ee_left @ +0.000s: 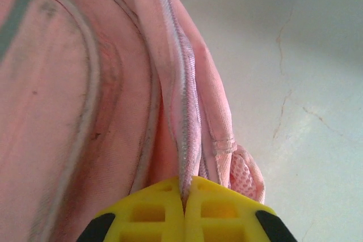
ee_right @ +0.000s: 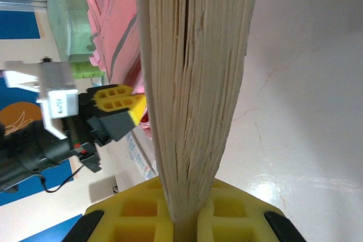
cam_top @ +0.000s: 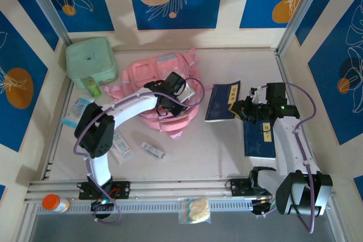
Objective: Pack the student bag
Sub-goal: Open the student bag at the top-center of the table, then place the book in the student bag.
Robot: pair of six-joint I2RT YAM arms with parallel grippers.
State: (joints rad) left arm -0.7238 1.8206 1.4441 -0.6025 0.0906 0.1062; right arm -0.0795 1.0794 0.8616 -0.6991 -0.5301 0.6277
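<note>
Student bag (cam_top: 153, 72) lies just right of the mint-green case (cam_top: 91, 60); left gripper (ee_left: 184, 199) pinched tight on the bag's zipper seam; right gripper (ee_right: 184, 219) clamped on a blue book (cam_top: 222, 101), farther right of the case; yellow cover label unreadable.

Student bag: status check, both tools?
Left tool shut on student bag seam. Right tool shut on book, beside the bag, not yet in. Second blue book lies under right arm.

White links (cam_top: 133, 105), black joints (cam_top: 93, 131), purple cables (cam_top: 313, 106), yellow pincer fingers (ee_left: 150, 213).
</note>
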